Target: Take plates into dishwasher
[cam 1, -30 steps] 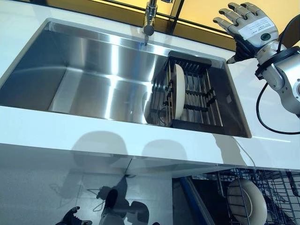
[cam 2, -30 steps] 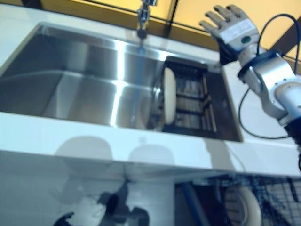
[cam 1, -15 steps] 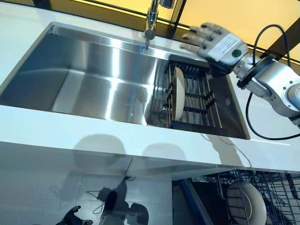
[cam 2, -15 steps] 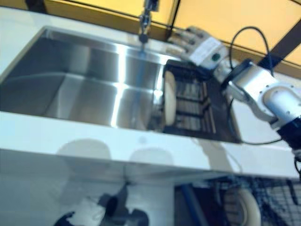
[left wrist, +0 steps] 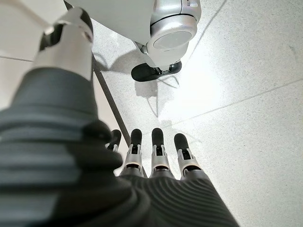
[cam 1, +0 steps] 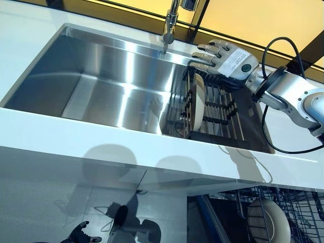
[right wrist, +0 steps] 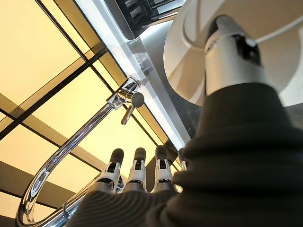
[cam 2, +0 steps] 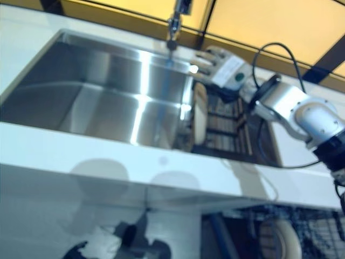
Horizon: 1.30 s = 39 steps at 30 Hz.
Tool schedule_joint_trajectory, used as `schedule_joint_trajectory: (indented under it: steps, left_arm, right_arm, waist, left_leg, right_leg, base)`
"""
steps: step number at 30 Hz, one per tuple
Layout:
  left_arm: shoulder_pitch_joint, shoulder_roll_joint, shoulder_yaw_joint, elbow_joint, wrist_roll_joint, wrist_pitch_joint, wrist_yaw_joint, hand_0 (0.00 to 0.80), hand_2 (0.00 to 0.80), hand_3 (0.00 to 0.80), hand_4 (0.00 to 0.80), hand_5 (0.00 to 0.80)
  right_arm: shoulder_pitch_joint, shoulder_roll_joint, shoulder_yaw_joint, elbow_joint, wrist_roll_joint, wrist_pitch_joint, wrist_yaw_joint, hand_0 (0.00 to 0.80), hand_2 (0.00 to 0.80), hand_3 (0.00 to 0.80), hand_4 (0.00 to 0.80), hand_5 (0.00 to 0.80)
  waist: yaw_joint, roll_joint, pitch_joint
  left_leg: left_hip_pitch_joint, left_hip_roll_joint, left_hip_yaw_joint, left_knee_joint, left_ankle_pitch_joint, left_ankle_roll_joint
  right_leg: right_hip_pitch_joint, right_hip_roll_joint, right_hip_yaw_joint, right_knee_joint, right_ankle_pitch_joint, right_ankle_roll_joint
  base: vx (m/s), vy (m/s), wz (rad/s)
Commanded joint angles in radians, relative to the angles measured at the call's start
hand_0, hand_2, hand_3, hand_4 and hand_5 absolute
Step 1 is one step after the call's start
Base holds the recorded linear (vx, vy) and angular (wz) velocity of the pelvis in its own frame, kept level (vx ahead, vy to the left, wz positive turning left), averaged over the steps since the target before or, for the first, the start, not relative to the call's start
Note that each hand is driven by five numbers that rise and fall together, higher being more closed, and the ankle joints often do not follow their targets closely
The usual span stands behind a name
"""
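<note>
Right hand (cam 1: 225,53) hovering above the back end of the black rack (cam 1: 217,109) in the sink (cam 1: 101,76), fingers (cam 1: 205,50) straight and spread, holding nothing. 1 cream plate (cam 1: 197,100) standing on edge in the rack's left slots, just below and in front of those fingertips, not yet touched. Faucet (cam 1: 169,25) close behind and beside the hand, its spout and lever showing right past the fingertips in the right wrist view. Left hand (left wrist: 151,156) hanging low over the floor, fingers relaxed and empty. A 2nd plate (cam 1: 268,220) already upright in the dishwasher basket (cam 1: 304,207) below the desk (cam 1: 76,134).

Risks, judged from here:

- Knocking the faucet: likely if the reach runs a little too far back or swings sideways during the descent.
- Tipping the plate: straight fingers coming down on the rim instead of either side of it could push it over against the rack wires or out into the steel basin, with chipping possible.
- Weak grasp: smooth glazed ceramic held only at the upper rim could slip or swing out during the lift.
- Snagging: fingers threaded between rack wires could catch and drag the whole rack along.
- Striking the sink edge or the desk front on the carry down to the basket, given the long drop from sink to dishwasher.
</note>
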Motion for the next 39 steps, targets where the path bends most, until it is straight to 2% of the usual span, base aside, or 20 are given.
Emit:
schedule_joint_trajectory:
  steps: [1,10,15,25,30,39]
  left_arm:
    - [0.008,-0.013,-0.011,0.011,-0.020,-0.029,-0.006,0.000,0.000,0.000,0.000,0.000]
    - [0.011,-0.015,-0.010,-0.015,-0.063,-0.052,0.004,0.000,0.000,0.000,0.000,0.000]
    - [0.009,-0.020,0.030,-0.030,-0.144,-0.072,0.026,0.000,0.000,0.000,0.000,0.000]
    - [-0.002,-0.012,0.075,-0.023,-0.162,-0.075,0.088,0.000,0.000,0.000,0.000,0.000]
    - [0.000,-0.008,0.100,-0.012,-0.171,-0.084,0.081,0.000,0.000,0.000,0.000,0.000]
    - [0.005,-0.025,0.089,-0.021,-0.189,-0.111,0.056,0.000,0.000,0.000,0.000,0.000]
  right_arm:
    - [-0.090,-0.002,0.051,0.036,-0.007,-0.006,-0.023,0.000,0.000,0.000,0.000,0.000]
    - [-0.097,0.001,0.059,0.036,-0.028,-0.004,-0.005,0.000,0.000,0.000,0.000,0.000]
    - [-0.085,-0.004,0.056,0.029,-0.034,-0.011,-0.006,0.000,0.000,0.000,0.000,0.000]
    - [-0.076,0.000,0.065,0.039,-0.061,-0.024,0.005,0.000,0.000,0.000,0.000,0.000]
    - [-0.065,-0.002,0.068,0.051,-0.059,-0.027,0.000,0.000,0.000,0.000,0.000,0.000]
    - [-0.068,0.007,0.076,0.075,-0.084,-0.056,-0.008,0.000,0.000,0.000,0.000,0.000]
  waist:
    - [0.020,0.015,-0.012]
    - [0.025,0.027,0.010]
    - [0.028,0.028,0.023]
    - [0.027,0.044,0.043]
    - [0.026,0.043,0.046]
    - [0.028,0.052,0.051]
  left_leg:
    - [0.045,-0.050,0.003,-0.030,-0.075,0.063]
    - [0.027,-0.052,-0.007,-0.030,-0.070,0.061]
    - [0.024,-0.051,-0.007,-0.030,-0.068,0.061]
    - [0.002,-0.055,-0.015,-0.030,-0.059,0.058]
    - [-0.003,-0.054,-0.018,-0.030,-0.058,0.056]
    - [-0.009,-0.058,-0.022,-0.030,-0.056,0.056]
  right_leg:
    - [-0.080,0.048,-0.002,0.053,0.076,0.029]
    - [-0.096,0.045,-0.005,0.058,0.073,0.026]
    - [-0.100,0.043,-0.013,0.061,0.073,0.024]
    - [-0.120,0.041,-0.017,0.066,0.067,0.018]
    - [-0.124,0.041,-0.018,0.066,0.066,0.018]
    - [-0.129,0.039,-0.020,0.065,0.065,0.015]
  base:
    - [0.000,0.000,0.00]
    - [0.000,0.000,0.00]
    - [0.000,0.000,0.00]
    - [0.000,0.000,0.00]
    - [-0.002,0.001,0.01]
    - [0.000,0.000,0.00]
